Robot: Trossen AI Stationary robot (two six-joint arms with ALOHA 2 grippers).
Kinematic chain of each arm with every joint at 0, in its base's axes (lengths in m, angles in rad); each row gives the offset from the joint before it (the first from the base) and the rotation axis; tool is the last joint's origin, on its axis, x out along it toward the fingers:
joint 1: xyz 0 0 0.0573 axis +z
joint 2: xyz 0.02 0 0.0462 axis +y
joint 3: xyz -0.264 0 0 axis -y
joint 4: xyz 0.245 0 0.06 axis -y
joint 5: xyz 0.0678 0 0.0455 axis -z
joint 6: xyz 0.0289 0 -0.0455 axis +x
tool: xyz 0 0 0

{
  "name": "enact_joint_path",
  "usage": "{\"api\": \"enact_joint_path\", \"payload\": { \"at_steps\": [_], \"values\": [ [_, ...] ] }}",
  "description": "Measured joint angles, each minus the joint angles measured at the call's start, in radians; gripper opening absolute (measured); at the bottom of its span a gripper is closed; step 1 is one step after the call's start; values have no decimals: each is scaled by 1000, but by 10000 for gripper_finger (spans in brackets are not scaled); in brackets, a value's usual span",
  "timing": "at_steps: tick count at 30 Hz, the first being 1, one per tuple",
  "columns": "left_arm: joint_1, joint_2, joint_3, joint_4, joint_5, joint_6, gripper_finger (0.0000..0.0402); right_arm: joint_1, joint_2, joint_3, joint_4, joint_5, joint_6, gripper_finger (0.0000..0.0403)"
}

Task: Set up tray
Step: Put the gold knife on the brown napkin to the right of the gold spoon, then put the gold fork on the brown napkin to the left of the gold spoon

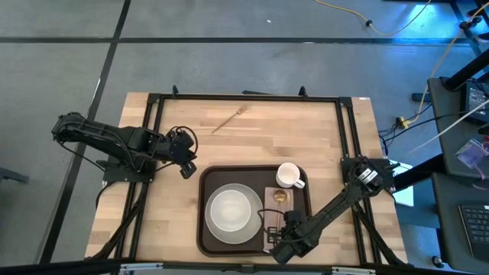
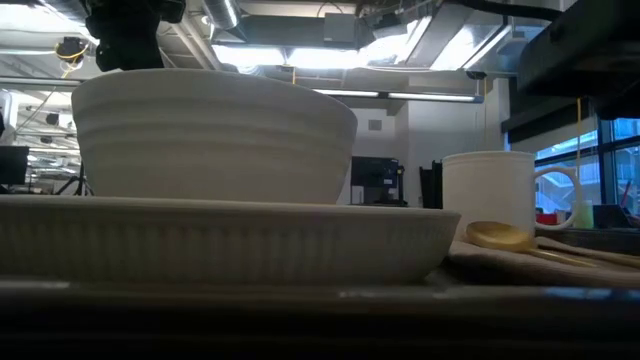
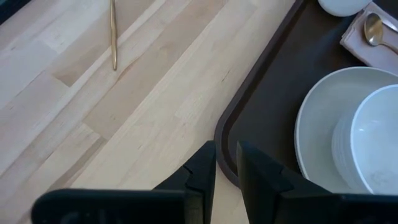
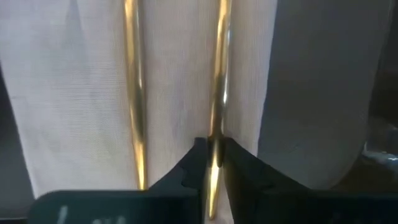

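Note:
The dark brown tray lies at the table's near middle. It holds a white plate with a white bowl on it, a white mug, and a pale napkin with a gold spoon. The right wrist view shows two gold handles lying along the napkin. My right gripper is over the napkin's near end, shut on one handle. My left gripper is shut and empty beside the tray's far left corner. A gold fork lies on the table's far part. My right gripper pinches one gold handle between its two fingertips, with the fingers in line with the handle's length. The handle runs on over the napkin beside the second handle. Whether it is lifted off the napkin, I cannot tell.
Black frame rails run along the table's left, right and far sides. Bare wood lies between the tray and the far rail, with only the fork on it. In the low view the plate and bowl fill the foreground.

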Motion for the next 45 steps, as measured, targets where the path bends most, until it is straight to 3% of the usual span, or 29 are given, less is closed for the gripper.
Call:
{"api": "enact_joint_path", "payload": {
  "at_steps": [12, 31, 40, 45],
  "values": [
    [0, 0, 0, 0, 0, -15, 59, 0, 3, -1, 5, -1, -8, 99],
    [0, 0, 0, 0, 0, -16, 59, 0, 6, 33, -50, -2, -18, 106],
    [0, 0, 0, 0, 10, -16, 59, -3, 5, 39, -43, -3, -17, 178],
    [0, 0, 0, 0, 10, -17, 59, -3, 4, 112, -139, -3, -18, 200]
  ]
}}
